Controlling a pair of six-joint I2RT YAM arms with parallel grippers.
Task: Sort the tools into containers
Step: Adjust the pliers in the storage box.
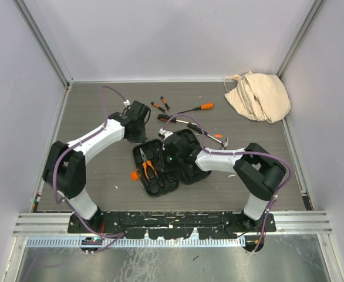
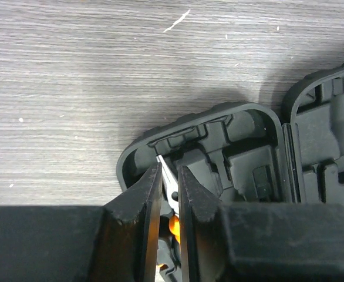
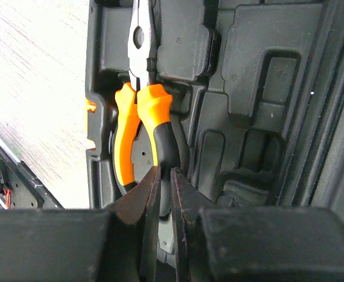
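The black tool case (image 1: 181, 176) lies open in the middle of the table, its moulded slots facing up. Orange-handled pliers (image 1: 147, 165) lie in its left half. My left gripper (image 1: 139, 130) hangs over the case's far left corner; in the left wrist view (image 2: 170, 167) its jaws are shut to a narrow slit, with the pliers' nose (image 2: 169, 183) showing below. My right gripper (image 1: 171, 156) is over the case's middle. In the right wrist view (image 3: 165, 170) it is shut, its tips at the pliers' (image 3: 124, 135) black-and-orange right handle. Loose screwdrivers (image 1: 194, 109) and a hammer (image 1: 216, 138) lie behind the case.
A beige cloth bag (image 1: 259, 95) sits crumpled at the back right corner. White walls enclose the table on three sides. A metal rail (image 1: 172, 222) runs along the near edge by the arm bases. The case's orange latch (image 1: 135, 175) sticks out on its left.
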